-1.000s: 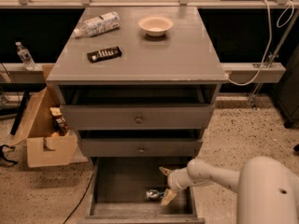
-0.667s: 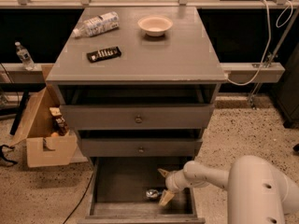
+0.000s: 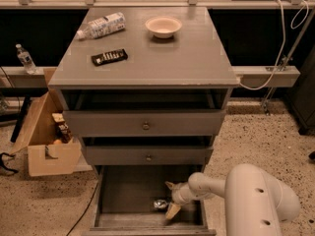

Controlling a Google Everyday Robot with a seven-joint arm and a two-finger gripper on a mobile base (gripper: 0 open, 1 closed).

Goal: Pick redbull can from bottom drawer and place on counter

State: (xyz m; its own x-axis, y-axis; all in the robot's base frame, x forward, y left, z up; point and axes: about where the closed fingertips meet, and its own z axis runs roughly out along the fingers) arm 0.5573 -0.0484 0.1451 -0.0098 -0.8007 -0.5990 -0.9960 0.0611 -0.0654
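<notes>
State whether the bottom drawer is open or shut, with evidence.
Open: the bottom drawer is pulled out, floor exposed, with the redbull can and the open gripper inside.

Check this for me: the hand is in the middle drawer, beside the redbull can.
Wrong drawer. The camera view shows the hand down in the bottom drawer, beside the redbull can.

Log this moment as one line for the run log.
phase: reaching | gripper: open, inside bottom drawer, right beside redbull can | redbull can: on drawer floor, not yet lifted | counter: no redbull can on it
</notes>
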